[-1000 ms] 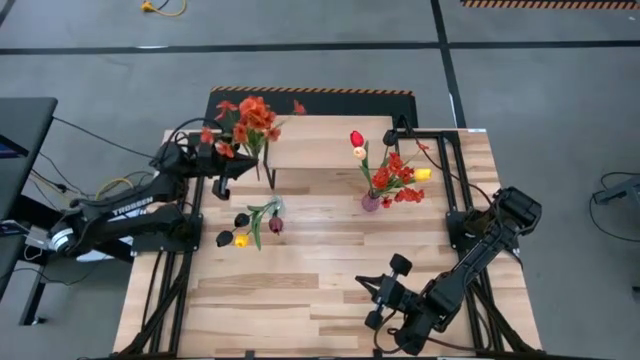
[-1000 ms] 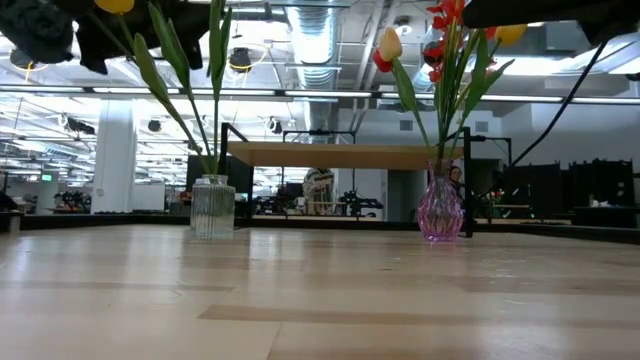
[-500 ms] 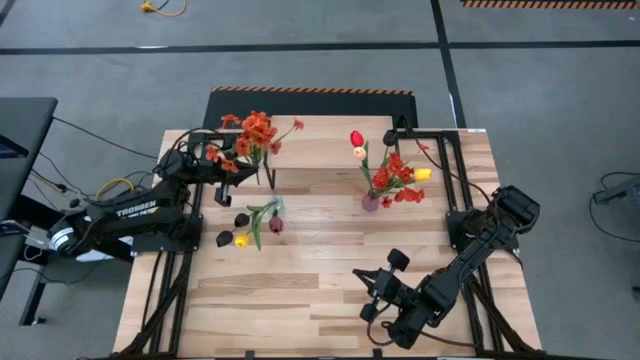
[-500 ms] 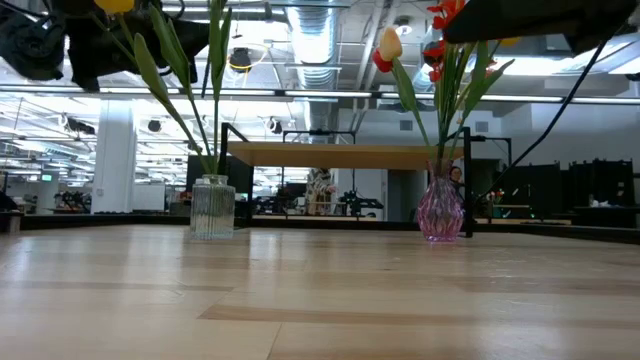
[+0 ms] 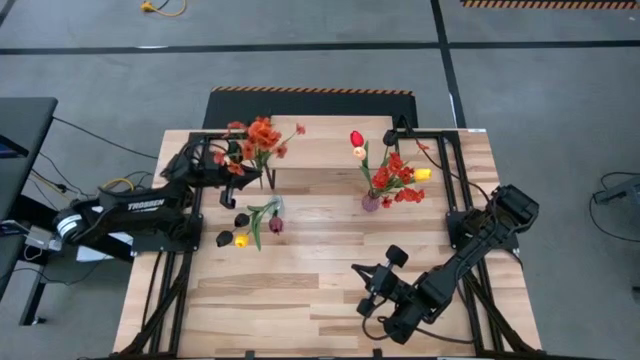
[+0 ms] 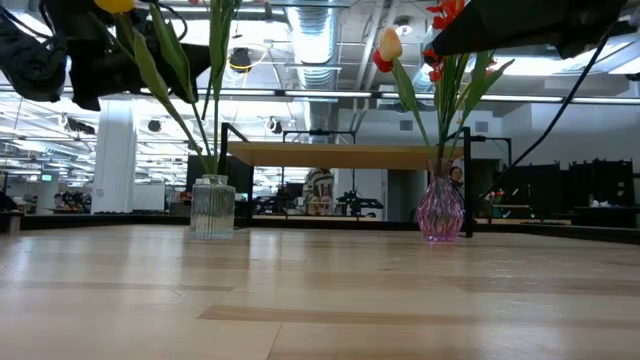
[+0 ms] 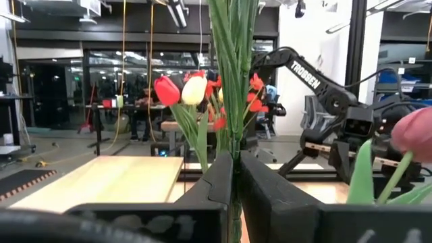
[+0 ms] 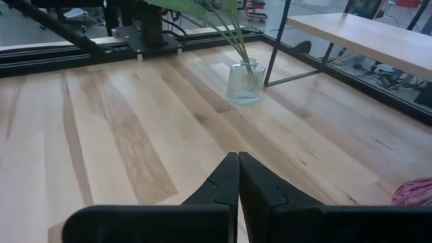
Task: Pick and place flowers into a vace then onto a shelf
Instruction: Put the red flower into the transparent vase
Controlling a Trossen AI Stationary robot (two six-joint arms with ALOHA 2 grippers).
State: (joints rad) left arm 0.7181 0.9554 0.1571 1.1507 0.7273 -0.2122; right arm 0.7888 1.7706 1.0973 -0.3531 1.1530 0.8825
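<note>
My left gripper (image 5: pixel 230 172) hovers over the table's far left, shut on a spray of small red-orange blossoms (image 5: pixel 257 135) beside the shelf's left end. The shelf (image 5: pixel 330 142) is a light wood riser on black legs at the far edge. A clear ribbed vase (image 5: pixel 276 206) stands on the table and holds dark maroon, yellow and pink tulips (image 5: pixel 240 226) that lean out toward the left. A pink vase (image 5: pixel 370 203) holds red, cream and yellow flowers (image 5: pixel 392 176). My right gripper (image 5: pixel 368 290) waits shut over the near right. My left gripper (image 7: pixel 235 162) pinches the spray's bundled green stems (image 7: pixel 233 131) between its two fingers. The fingers lie level and across the stems, coming from the table's left. The spray is lifted clear and stands roughly upright, with blossoms above the fingers and stem ends below them.
Black frame rails (image 5: pixel 455 190) run along the table's left and right sides. Bare slatted tabletop (image 5: pixel 290 280) lies between the vases and the near edge. In the right wrist view the clear vase (image 8: pixel 244 82) stands ahead by a shelf leg (image 8: pixel 278 37).
My left gripper has lowered the spray a short way, still shut on the stems. My right gripper has shifted slightly toward the table's left.
</note>
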